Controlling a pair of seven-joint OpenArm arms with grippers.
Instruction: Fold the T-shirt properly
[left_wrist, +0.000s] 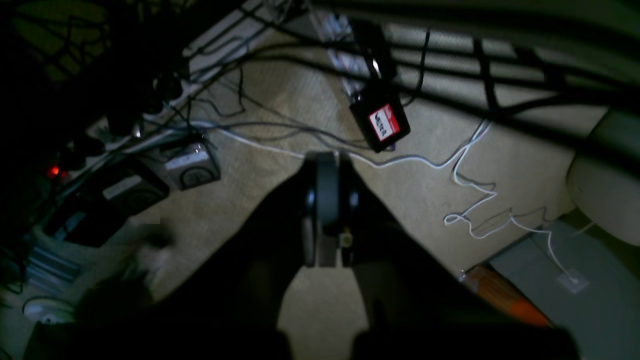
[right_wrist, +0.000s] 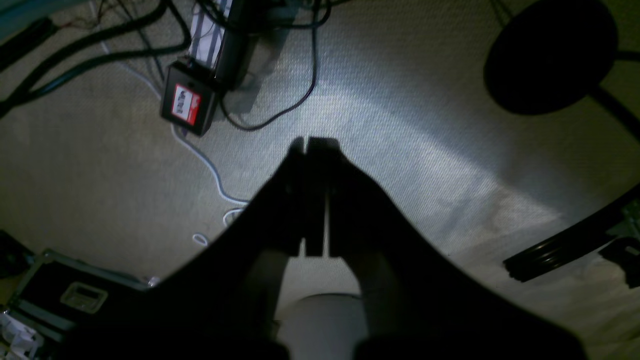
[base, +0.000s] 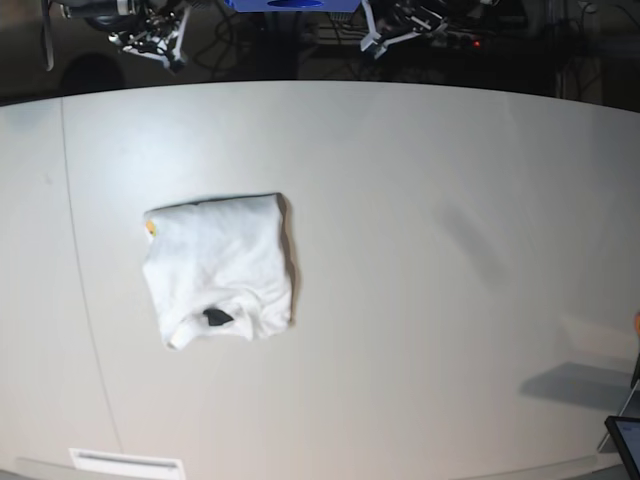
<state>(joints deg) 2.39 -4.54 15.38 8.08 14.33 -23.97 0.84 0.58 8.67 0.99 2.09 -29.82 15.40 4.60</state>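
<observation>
The T-shirt (base: 218, 268) sat folded into a neat white square on the table (base: 420, 250), left of middle. Both grippers, left (left_wrist: 327, 160) and right (right_wrist: 315, 145), were clamped shut on nothing, hanging over carpet (right_wrist: 400, 125) and cables (left_wrist: 465, 165).

Wrist views dim, edges bent, hands black silhouettes; base view bright, evenly lit.

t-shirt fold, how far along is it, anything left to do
Done, as far as it shows: the T-shirt lies on the table as a compact, roughly square white bundle, plain side up, with only a speck of yellow at one corner and a small black patch at the near edge. In hand: nothing. The left gripper and right gripper are shut and empty, looking down at carpeted floor away from the table. Left: at most neatening the slightly uneven near edge.
</observation>
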